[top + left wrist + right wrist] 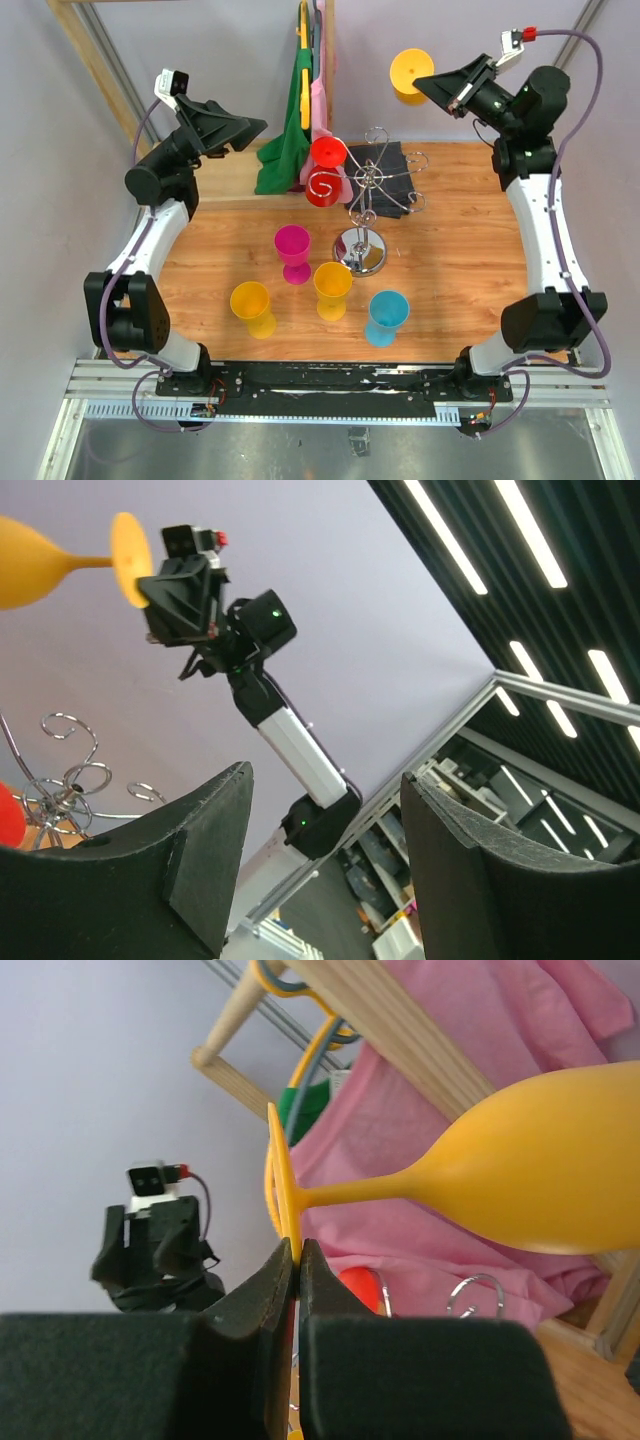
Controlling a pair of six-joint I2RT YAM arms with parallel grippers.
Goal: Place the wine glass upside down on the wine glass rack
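My right gripper is raised high at the back right, shut on the foot disc of a yellow wine glass that hangs upside down in the air. In the right wrist view the jaws pinch the thin foot and the bowl points right. The chrome wine glass rack stands mid-table on its round base, with a red glass hanging on its left arm. My left gripper is open and empty, raised at the back left. The left wrist view shows the held glass and rack loops.
Magenta, yellow, yellow and cyan glasses stand in front of the rack. Green and pink cloths hang from a wooden frame at the back. A dark cloth lies behind the rack.
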